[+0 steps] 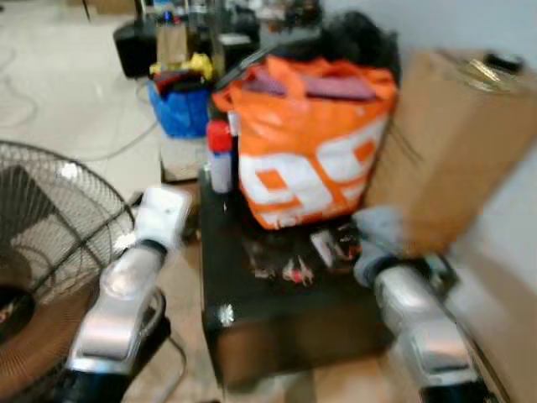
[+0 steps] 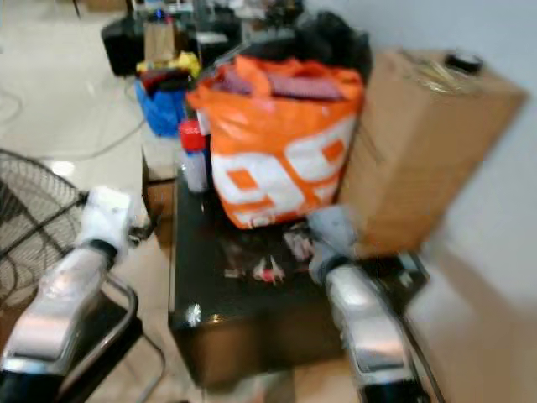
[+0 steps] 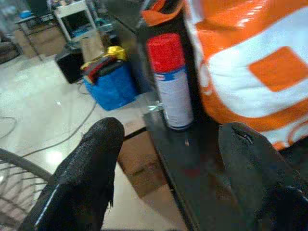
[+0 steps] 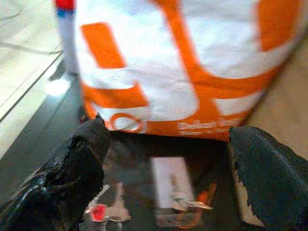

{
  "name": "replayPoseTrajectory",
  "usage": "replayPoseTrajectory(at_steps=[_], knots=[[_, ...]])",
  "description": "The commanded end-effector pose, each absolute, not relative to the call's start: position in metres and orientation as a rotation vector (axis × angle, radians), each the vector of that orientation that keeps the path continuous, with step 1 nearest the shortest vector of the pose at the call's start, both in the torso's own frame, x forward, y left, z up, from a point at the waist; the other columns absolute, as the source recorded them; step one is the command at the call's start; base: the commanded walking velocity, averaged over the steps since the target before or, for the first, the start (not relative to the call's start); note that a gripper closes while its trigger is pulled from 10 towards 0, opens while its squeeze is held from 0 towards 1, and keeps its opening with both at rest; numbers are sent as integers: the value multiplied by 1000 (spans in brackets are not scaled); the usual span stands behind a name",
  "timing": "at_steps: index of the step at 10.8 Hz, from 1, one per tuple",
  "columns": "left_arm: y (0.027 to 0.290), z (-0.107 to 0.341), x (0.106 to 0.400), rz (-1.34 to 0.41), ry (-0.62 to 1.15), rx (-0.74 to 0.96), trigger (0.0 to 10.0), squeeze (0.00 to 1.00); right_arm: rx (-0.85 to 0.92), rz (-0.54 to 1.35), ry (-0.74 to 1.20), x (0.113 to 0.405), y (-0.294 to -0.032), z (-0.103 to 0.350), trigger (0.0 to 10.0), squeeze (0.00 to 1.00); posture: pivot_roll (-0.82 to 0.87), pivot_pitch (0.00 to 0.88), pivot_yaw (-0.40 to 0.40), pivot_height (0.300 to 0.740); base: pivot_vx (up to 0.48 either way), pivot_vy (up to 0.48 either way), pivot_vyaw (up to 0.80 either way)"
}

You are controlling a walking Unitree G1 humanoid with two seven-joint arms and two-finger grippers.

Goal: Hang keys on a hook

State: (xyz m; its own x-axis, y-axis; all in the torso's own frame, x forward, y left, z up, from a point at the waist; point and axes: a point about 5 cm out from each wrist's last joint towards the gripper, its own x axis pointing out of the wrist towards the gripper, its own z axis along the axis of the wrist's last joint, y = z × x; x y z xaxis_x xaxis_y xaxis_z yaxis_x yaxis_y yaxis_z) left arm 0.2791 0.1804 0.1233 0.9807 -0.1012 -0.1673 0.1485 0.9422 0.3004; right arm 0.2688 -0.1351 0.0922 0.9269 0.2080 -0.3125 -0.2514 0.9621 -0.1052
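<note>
keys (image 4: 107, 210) lie loose on black table (image 1: 252, 311) before orange bag (image 1: 310, 143); right gripper (image 4: 168, 163) spread above them; left gripper (image 3: 166, 159) spread, idle; keys light, hard, slippery, jangly; probably pinch ring or red tag.

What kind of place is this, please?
Probably a cluttered storage corner of a home or workshop: a tiled floor, an orange bag and spray can on a black table, a cardboard box, a fan.

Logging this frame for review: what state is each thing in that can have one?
Left tool: open, holding nothing.
Right tool: open, above the keys.
Keys: lying on the black table, not gripped.
Orange bag: upright, top open.
Spray can: upright, red cap on.
Cardboard box: upright.
</note>
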Motion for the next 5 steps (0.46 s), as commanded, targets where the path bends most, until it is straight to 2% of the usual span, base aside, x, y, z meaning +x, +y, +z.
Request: replayPoseTrajectory(at_steps=[1, 5], knots=[[170, 128, 281, -163, 119, 320, 10000, 0, -159, 214, 337, 268, -148, 88, 10000, 0, -29, 0, -22, 740, 0, 0, 0], [173, 123, 278, -167, 131, 384, 10000, 0, -67, 256, 330, 279, -142, 83, 10000, 0, -18, 0, -45, 740, 0, 0, 0]])
